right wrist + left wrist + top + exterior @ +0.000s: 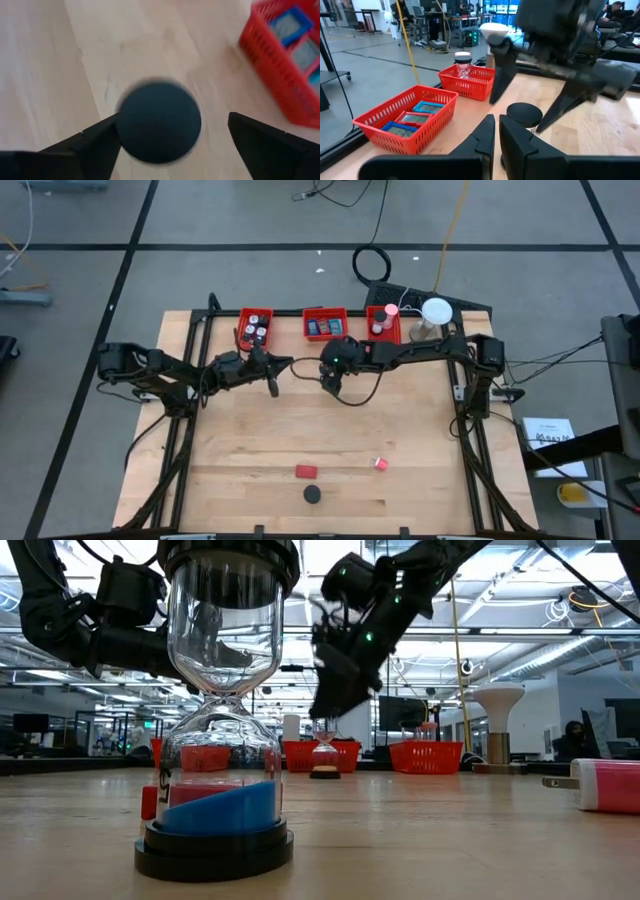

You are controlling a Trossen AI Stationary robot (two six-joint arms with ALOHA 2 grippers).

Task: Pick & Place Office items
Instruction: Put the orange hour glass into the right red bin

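Observation:
A small hourglass with a round black cap [159, 122] stands upright on the wooden table [420, 440], short of the red bins. My right gripper [174, 120] hangs open over it, pointing slantwise down, one finger on either side of the cap [524, 114] and apart from it. The low view shows this hourglass [325, 755] under the gripper [330, 705]. Just to its left, my left gripper [497, 137] is held level and shut, with nothing in it. In the high view the right gripper [333, 383] hides the hourglass, and the left gripper [272, 380] is beside it.
Three red bins [256, 325] [325, 323] [384, 323] line the far edge, with a white lamp [436, 312] at their right. Near the front edge lie a red block [306, 471] and a pink bit [381, 464]. A blue-sand hourglass [215, 790] stands there.

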